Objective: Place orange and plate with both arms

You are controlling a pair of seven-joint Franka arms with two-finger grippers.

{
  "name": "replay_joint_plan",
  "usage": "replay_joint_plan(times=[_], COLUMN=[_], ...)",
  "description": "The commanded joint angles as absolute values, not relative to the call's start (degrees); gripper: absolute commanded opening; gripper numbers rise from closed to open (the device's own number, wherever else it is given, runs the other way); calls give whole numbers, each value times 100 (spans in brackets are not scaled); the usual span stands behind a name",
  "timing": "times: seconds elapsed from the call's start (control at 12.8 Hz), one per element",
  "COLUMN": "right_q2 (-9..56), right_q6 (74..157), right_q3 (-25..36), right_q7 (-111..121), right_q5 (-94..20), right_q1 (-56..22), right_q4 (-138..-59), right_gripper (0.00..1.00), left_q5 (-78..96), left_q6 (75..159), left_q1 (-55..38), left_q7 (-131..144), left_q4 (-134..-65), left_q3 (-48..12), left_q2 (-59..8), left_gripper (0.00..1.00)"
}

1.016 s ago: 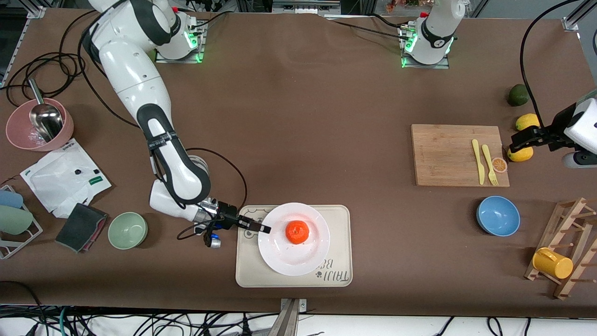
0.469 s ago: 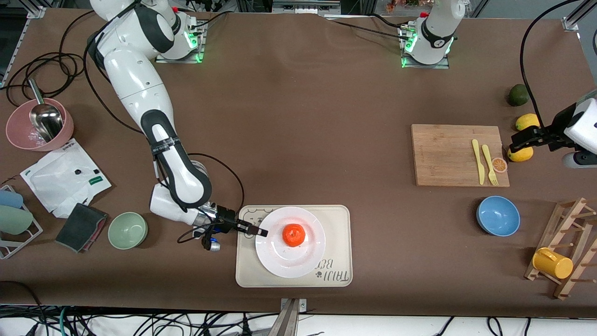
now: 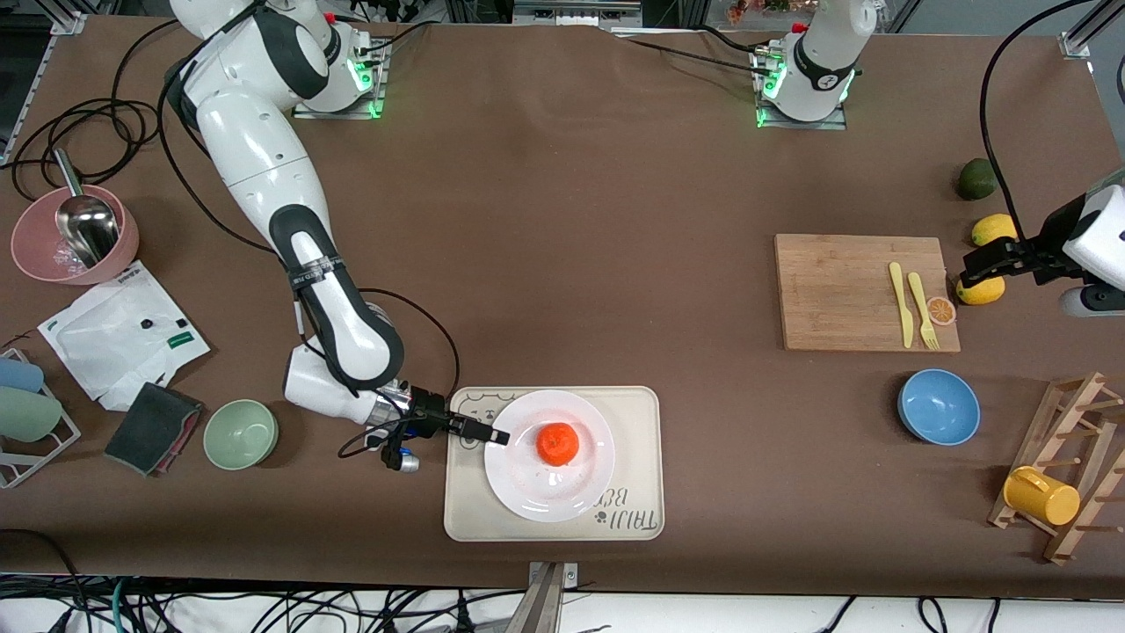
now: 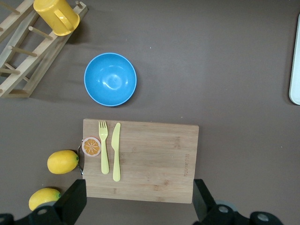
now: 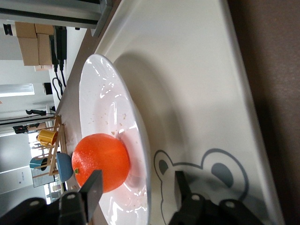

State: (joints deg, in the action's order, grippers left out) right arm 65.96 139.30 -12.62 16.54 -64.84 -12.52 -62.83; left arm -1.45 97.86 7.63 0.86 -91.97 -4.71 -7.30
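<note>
The orange [image 3: 557, 443] sits in the middle of the white plate [image 3: 527, 492], which lies on the cream bear-print tray [image 3: 633, 413] near the table's front edge. My right gripper [image 3: 497, 433] is low at the plate's rim on the side toward the right arm's end. In the right wrist view the gripper [image 5: 138, 180] is open, one finger over the plate [image 5: 103, 93] by the orange [image 5: 101, 161], the other over the tray [image 5: 187, 70]. My left gripper [image 3: 967, 264] waits open and empty, up over a lemon beside the cutting board [image 4: 150, 154].
The cutting board [image 3: 844, 290] carries a yellow fork, knife and orange slice [image 3: 941, 309]. Two lemons [image 3: 993, 229] and an avocado [image 3: 976, 178] lie beside it. Also here are a blue bowl [image 3: 939, 406], a green bowl [image 3: 240, 433], a pink bowl [image 3: 35, 255] and a mug rack [image 3: 1068, 466].
The plate with the orange has sunk slightly and shifted a little nearer the front edge of the tray. The right gripper moved with it. The left arm has not moved.
</note>
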Motion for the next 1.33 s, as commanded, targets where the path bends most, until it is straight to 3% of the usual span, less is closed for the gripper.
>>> replay_joint_plan(times=[0.0,0.47,0.7,1.02,1.25], right_q2=[5952,4740,3800,2640,1831], right_q6=[14010,14001,13940,13466,12659], right_q3=[-1257,-1020,-757,-449,-89], right_q7=[1538,1547,1582,1556,1538], right_q5=[-6145,-5249,-4494,-3527,-2674], right_q1=[-1239,-1239,-1248,-1257,-1248], right_q4=[-6976,-8444,-9471,-10413,-10739], right_gripper=[99,99,99,99,99], left_q5=[-88,-88,-88,-88,-88], left_q6=[9729,9729,9729,9729,9729], left_q1=[791,791,791,791,791], left_q7=[-44,-44,-44,-44,-44], left_q4=[-9062,-9062,-9062,-9062,-9062], left_q3=[-483,-483,-483,-483,-483], left_q2=[-791,-791,-791,-791,-791], left_gripper=[100,100,100,100,100])
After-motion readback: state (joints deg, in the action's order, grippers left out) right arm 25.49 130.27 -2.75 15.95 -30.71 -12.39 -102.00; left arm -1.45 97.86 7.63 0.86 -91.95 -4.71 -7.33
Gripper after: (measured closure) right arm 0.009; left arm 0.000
